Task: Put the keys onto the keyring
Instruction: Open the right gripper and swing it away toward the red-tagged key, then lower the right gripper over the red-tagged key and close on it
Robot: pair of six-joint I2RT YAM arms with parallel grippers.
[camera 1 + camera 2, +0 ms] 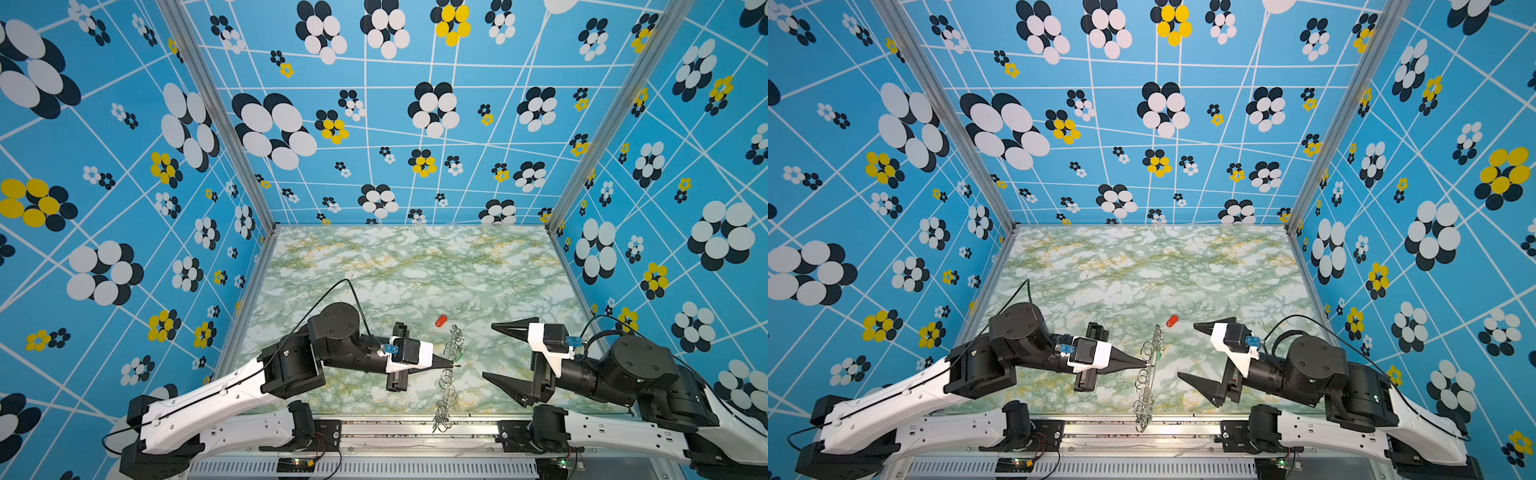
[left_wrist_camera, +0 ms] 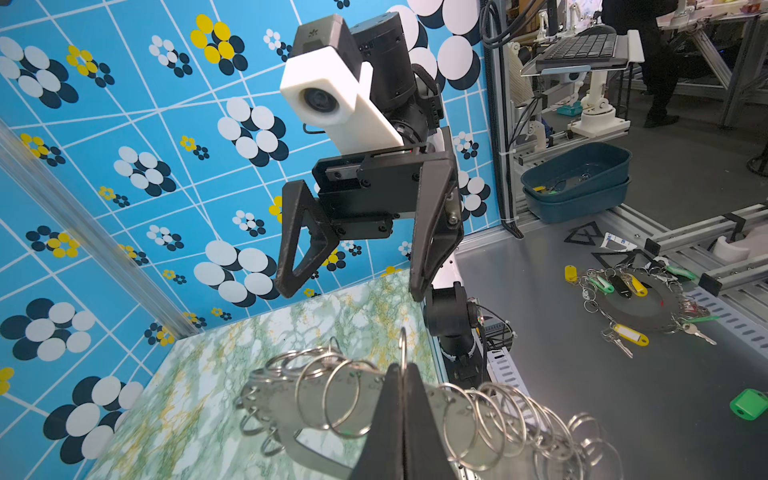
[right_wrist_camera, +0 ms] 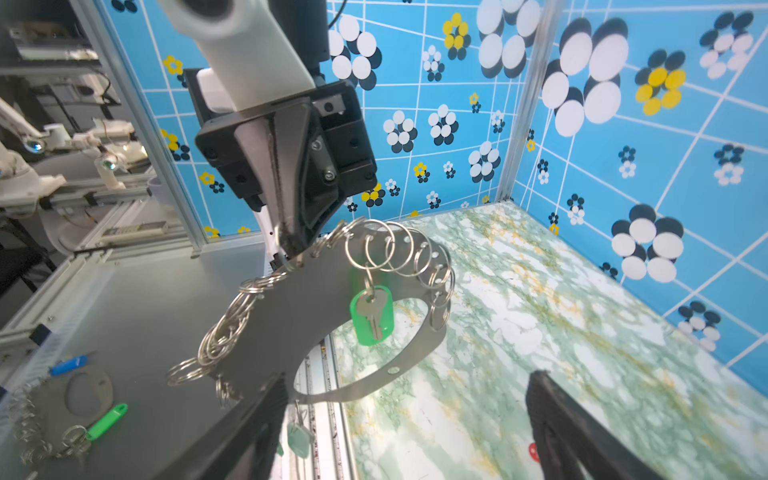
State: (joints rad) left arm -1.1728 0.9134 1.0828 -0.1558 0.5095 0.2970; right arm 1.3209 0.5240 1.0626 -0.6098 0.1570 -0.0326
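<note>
Lying beyond the wide-open right claw (image 1: pixel 488 351) is the red plastic-tagged key (image 1: pixel 441 321) (left claw (image 1: pixel 455 365) pinches the grey crescent keyring plate (image 1: pixel 449 395) upright).

Cell (image 1: pixel 374 124) holds one keyring (image 3: pixel 291 320), one green key (image 3: pixel 371 316), one red key (image 1: pixel 441 321).

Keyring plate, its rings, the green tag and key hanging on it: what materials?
Keyring plate: probably thin sheet metal, matte grey, flat, holes along its edge. Rings: shiny silver wire, likely steel. Green tag: translucent glossy plastic, it seems. Key: silver metal, duller sheen.
</note>
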